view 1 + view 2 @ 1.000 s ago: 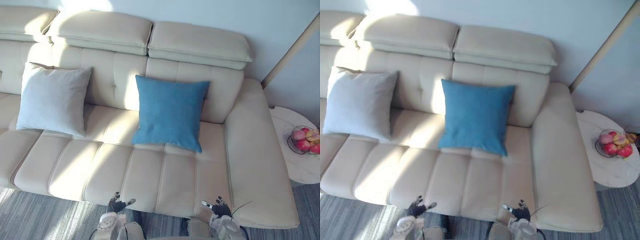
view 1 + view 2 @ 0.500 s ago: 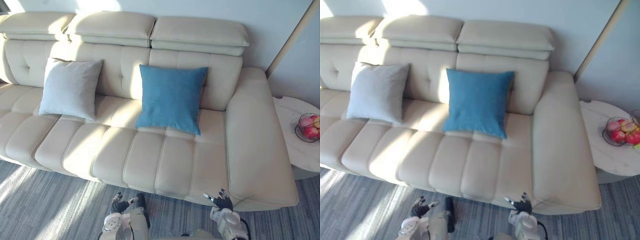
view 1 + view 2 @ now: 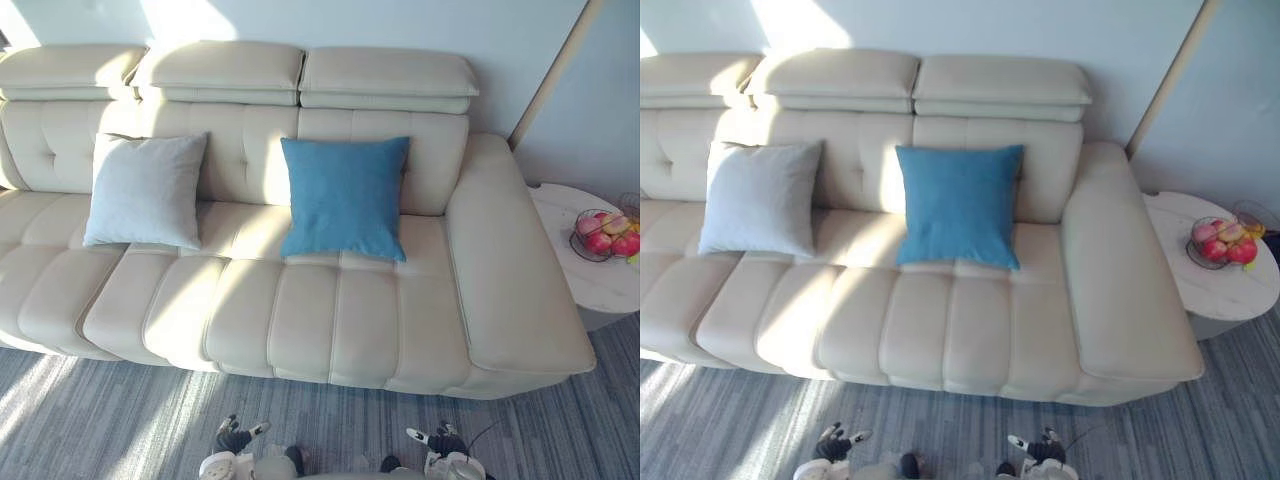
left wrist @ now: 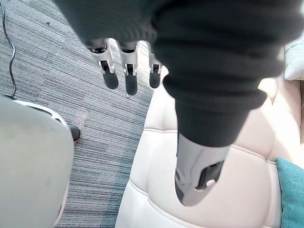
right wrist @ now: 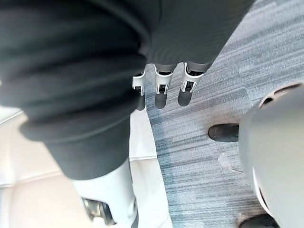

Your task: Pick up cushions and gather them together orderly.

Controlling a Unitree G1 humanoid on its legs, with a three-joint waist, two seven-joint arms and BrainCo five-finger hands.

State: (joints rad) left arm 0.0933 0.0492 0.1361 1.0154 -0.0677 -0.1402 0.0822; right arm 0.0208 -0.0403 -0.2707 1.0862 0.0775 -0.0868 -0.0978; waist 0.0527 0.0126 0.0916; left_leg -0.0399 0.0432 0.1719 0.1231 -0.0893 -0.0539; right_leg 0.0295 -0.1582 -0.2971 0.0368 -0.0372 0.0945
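A blue cushion [image 3: 345, 199] leans upright against the backrest of the cream leather sofa [image 3: 300, 320], right of its middle. A light grey cushion [image 3: 146, 191] leans against the backrest further left, a gap of bare seat between the two. My left hand [image 3: 233, 439] and right hand [image 3: 440, 443] hang low over the grey carpet in front of the sofa, far from both cushions. In the wrist views the left hand's fingers [image 4: 127, 71] and the right hand's fingers [image 5: 161, 81] hang straight and hold nothing.
A round white side table [image 3: 590, 280] stands right of the sofa's wide armrest [image 3: 510, 270], carrying a wire bowl of fruit [image 3: 604, 236]. Striped grey carpet [image 3: 120, 420] runs along the sofa's front.
The whole view has shifted: the sofa sits further off and more carpet shows before it, so the camera has moved back. The cushions lie as before. Both hands stay low.
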